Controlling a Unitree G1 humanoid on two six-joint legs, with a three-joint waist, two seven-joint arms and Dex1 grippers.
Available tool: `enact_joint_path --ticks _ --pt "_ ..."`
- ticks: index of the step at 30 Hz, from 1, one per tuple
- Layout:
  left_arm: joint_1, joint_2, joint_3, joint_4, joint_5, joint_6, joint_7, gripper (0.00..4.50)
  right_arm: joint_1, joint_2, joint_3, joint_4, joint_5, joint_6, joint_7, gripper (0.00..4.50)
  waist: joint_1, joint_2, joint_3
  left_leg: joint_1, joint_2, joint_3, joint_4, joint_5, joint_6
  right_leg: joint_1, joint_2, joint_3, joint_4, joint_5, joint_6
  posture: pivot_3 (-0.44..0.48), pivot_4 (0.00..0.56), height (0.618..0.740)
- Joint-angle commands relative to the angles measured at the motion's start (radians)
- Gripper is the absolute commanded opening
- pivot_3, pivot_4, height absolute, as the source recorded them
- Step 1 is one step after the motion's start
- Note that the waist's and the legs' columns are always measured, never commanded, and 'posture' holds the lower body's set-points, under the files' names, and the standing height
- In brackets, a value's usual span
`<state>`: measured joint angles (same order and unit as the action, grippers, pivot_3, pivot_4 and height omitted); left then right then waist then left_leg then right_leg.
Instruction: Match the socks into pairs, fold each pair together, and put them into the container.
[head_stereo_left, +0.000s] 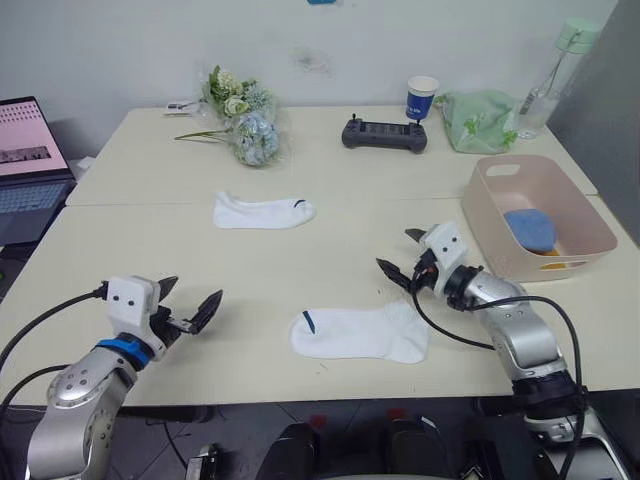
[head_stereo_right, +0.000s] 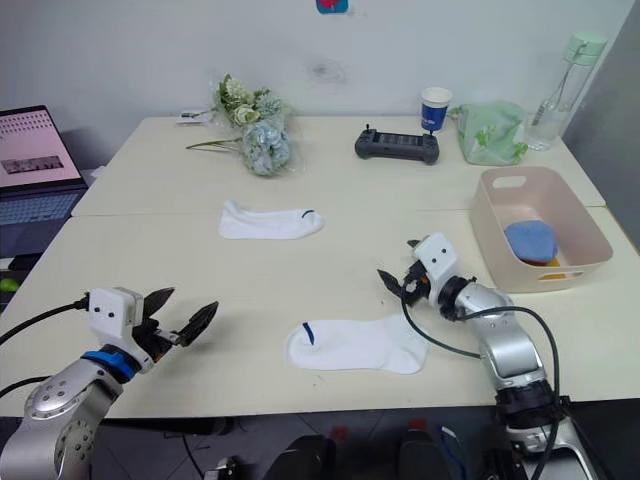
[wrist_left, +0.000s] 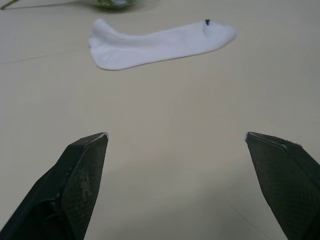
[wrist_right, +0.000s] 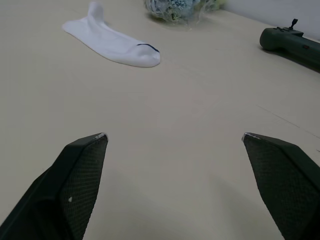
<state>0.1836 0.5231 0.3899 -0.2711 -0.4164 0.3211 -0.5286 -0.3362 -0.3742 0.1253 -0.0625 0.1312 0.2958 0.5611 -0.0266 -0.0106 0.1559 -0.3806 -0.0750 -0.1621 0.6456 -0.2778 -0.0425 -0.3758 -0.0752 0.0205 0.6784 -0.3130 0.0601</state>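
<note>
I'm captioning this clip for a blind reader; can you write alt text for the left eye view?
Two white socks lie apart on a cream table, the far sock mid-table and the near sock by the front edge. The open left end effector and open right end effector hover, empty. At right, a pink tub holds a folded blue pair.

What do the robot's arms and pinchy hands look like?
Both arms are shiny silver metal with black cables running along them. The left gripper and right gripper each have a white boxy block and two pointed black fingers with a fine mesh pattern. The left wrist wears a blue band.
</note>
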Motion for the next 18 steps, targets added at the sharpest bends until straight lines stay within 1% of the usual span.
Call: enact_joint_path --ticks 1,3,5,9,12,15,18 --pt "-0.008 -0.019 -0.009 -0.085 0.025 -0.003 0.059 4.49 -0.032 0.008 0.006 -0.013 0.023 -0.027 0.044 4.49 0.000 0.000 0.000 0.000 0.000 0.000 0.000 0.000 0.000 0.000 0.000 0.000 0.000 0.000 0.000 0.000 0.150 0.740" --pt "-0.049 -0.005 -0.030 -0.066 0.046 0.004 0.064 4.49 -0.042 0.008 0.010 -0.028 0.043 -0.021 0.075 4.49 0.001 0.000 0.000 0.000 0.000 0.000 0.000 0.000 0.000 0.000 0.000 0.000 0.000 0.000 0.000 0.000 0.150 0.740" --pt "-0.118 0.009 -0.076 -0.021 0.079 0.006 0.062 4.49 -0.054 0.001 0.002 -0.043 0.070 -0.007 0.110 4.49 0.002 0.000 0.000 0.000 0.000 0.000 0.000 0.000 0.000 0.001 0.000 -0.001 0.000 0.000 0.000 0.000 0.150 0.740" --pt "-0.354 -0.004 -0.180 0.208 0.154 -0.021 0.061 4.49 -0.064 -0.018 -0.011 -0.053 0.102 0.012 0.157 4.49 0.004 0.000 0.000 0.000 -0.001 -0.001 0.000 0.001 -0.001 0.001 0.001 -0.002 0.000 0.000 0.000 0.000 0.150 0.740" --pt "-0.562 -0.023 -0.253 0.459 0.201 -0.060 0.026 4.49 -0.085 -0.033 -0.011 -0.066 0.087 0.025 0.147 4.49 -0.001 -0.001 0.000 0.000 -0.001 -0.001 0.000 0.001 -0.001 0.001 0.001 -0.002 0.000 0.000 0.000 0.000 0.150 0.740" --pt "-0.749 -0.062 -0.303 0.743 0.262 -0.162 0.024 4.49 -0.086 -0.059 -0.020 -0.055 0.086 0.021 0.156 4.49 -0.003 -0.001 0.000 -0.002 -0.001 -0.001 0.001 0.001 -0.002 -0.001 0.001 -0.002 0.001 0.000 0.000 0.000 0.150 0.740" --pt "-0.912 -0.077 -0.336 1.011 0.315 -0.255 0.017 4.49 -0.092 -0.061 -0.022 -0.065 0.083 0.041 0.134 4.49 -0.010 -0.003 0.001 -0.002 -0.001 0.000 0.001 0.001 -0.002 -0.002 0.000 -0.003 0.001 0.000 0.000 0.000 0.150 0.740"
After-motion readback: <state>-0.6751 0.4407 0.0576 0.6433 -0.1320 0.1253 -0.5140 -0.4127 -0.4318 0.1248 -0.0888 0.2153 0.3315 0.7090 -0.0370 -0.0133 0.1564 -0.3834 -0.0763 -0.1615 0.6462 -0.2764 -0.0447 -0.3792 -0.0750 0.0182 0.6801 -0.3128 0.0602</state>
